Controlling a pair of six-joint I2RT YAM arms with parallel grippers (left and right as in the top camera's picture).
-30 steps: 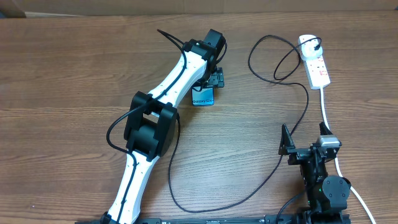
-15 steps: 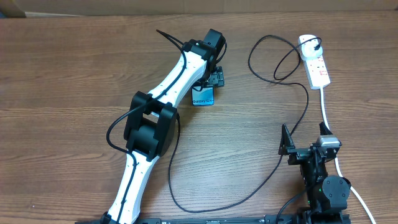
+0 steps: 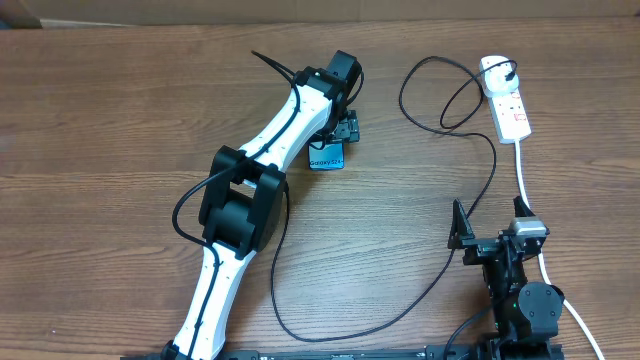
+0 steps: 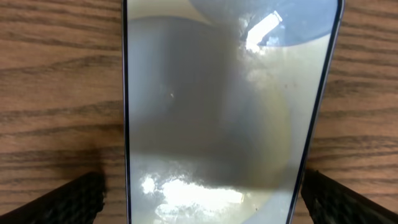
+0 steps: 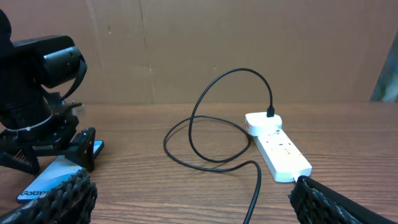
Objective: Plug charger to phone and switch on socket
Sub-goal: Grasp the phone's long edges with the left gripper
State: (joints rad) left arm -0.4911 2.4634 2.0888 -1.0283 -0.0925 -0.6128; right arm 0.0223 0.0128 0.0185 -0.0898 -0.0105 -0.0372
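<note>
One phone (image 3: 325, 157), one charger (image 3: 495, 160), one socket (image 3: 509, 106), one table (image 3: 100, 120).

A brown cardboard backdrop (image 5: 186, 43) stands behind the wood-grain table (image 3: 100, 120).

phone (image 3: 325, 157) mostly hidden under left arm (image 3: 290, 110), switch on socket (image 3: 508, 105) too small to tell
</note>
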